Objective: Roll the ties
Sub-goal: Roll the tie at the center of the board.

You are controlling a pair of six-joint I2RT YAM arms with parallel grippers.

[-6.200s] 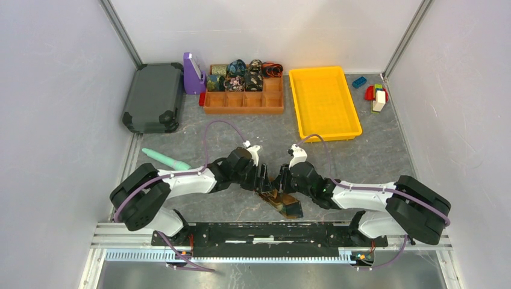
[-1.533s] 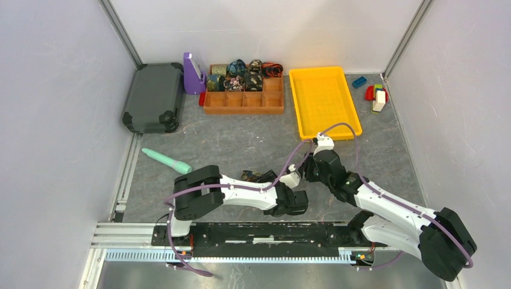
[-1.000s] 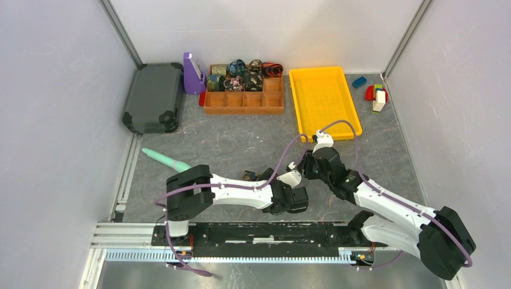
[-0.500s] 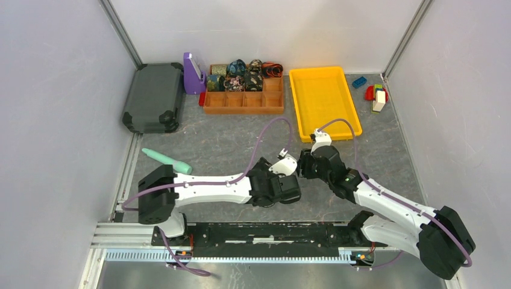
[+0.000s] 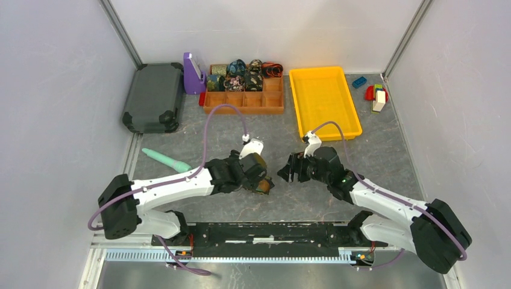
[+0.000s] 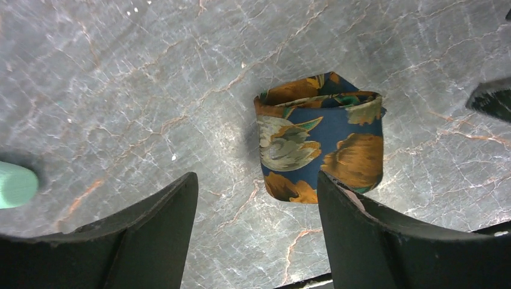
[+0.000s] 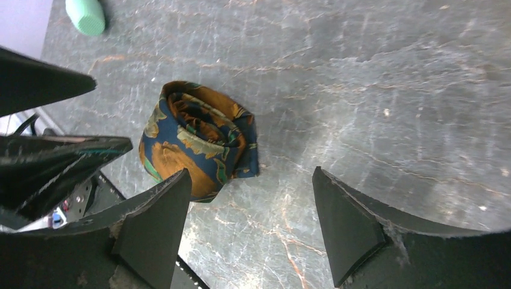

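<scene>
Top external view: both arms reach toward the middle of the grey marbled bench (image 5: 373,156), their hands facing each other. The left hand (image 5: 259,179) hangs over a rolled tie (image 5: 264,187), of which only an orange-brown edge shows under it. The right hand (image 5: 288,171) is just to the right of it, apart from the roll.

Left wrist view: the left hand (image 6: 256,198) is released, its two dark fingers spread wide with bare bench between them. The rolled tie (image 6: 319,144), blue with orange and cream flowers, lies on the bench just ahead of the fingertips and nearer the right-side one; whether that one touches it I cannot tell. A teal stick (image 6: 15,183) pokes in at the left edge.

Right wrist view: the right hand (image 7: 250,180) is also released and grasps nothing. The rolled tie (image 7: 199,141) sits on its side just beyond the left-side finger, its spiral end showing.

At the back, more coiled ties (image 5: 244,75) fill the far row of a brown divider box (image 5: 244,102), beside a yellow tray (image 5: 324,102).
</scene>
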